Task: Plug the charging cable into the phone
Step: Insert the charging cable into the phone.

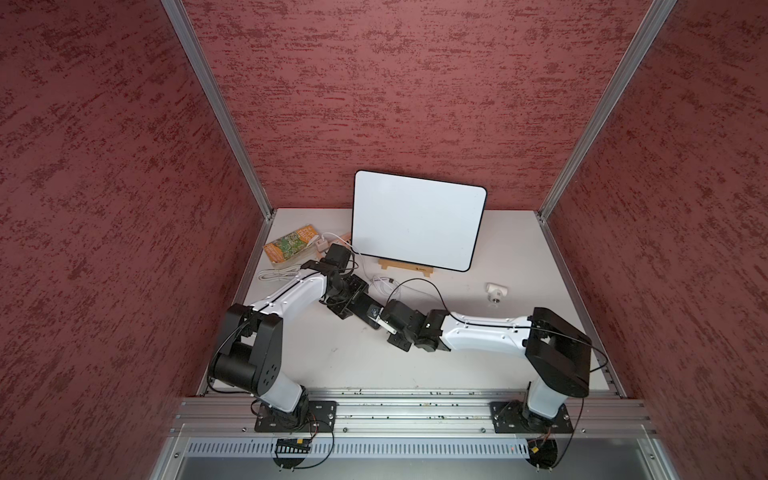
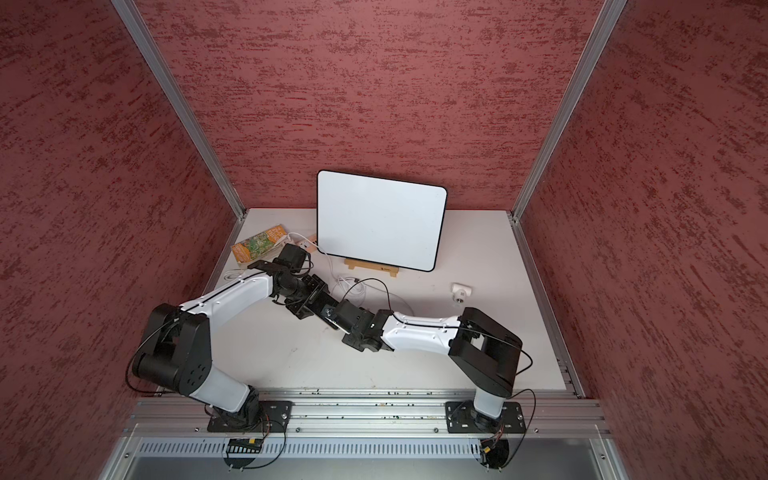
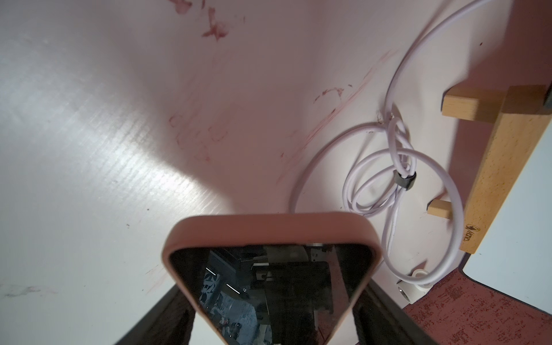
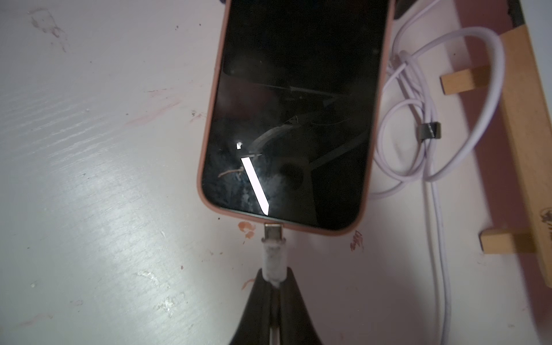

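The right gripper (image 4: 274, 285) pinches the plug end of the charging cable (image 4: 273, 257), its metal tip at the port of the phone (image 4: 292, 104); the left gripper (image 3: 273, 298) clamps the phone's opposite end.

Whiteboard (image 1: 417, 224), wooden stand (image 1: 405, 271), patterned box (image 1: 286, 247), white adapter (image 1: 496, 291)

— Left side?
— Left arm (image 1: 291, 297) lies low and reaches toward the phone (image 4: 292, 104). The left gripper (image 3: 273, 294) is spread wide, with a finger against each long edge.
— Right?
— Right arm (image 1: 482, 332) stretches toward the phone's port end. The right gripper (image 4: 274, 279) is pinched on the cable (image 4: 274, 254), pointing at the port.
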`<state>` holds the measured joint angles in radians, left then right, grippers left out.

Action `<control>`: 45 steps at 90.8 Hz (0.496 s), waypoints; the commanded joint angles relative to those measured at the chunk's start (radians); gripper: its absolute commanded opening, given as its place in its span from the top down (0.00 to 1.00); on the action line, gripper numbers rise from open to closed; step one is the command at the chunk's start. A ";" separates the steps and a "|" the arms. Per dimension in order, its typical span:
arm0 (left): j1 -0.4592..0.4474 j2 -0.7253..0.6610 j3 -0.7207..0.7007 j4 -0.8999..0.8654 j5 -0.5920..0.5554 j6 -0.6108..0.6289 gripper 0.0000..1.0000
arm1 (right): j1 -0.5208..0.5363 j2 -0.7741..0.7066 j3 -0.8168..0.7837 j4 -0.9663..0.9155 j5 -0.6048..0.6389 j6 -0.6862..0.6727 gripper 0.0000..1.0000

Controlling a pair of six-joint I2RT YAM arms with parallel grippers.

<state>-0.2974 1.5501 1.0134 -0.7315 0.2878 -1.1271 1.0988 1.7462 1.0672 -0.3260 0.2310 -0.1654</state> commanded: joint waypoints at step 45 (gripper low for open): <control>0.000 -0.024 -0.007 0.031 0.021 -0.014 1.00 | 0.011 -0.040 -0.041 0.004 -0.013 0.038 1.00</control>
<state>-0.2974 1.5444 1.0096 -0.7250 0.2882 -1.1297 1.0988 1.7336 1.0439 -0.3271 0.2295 -0.1528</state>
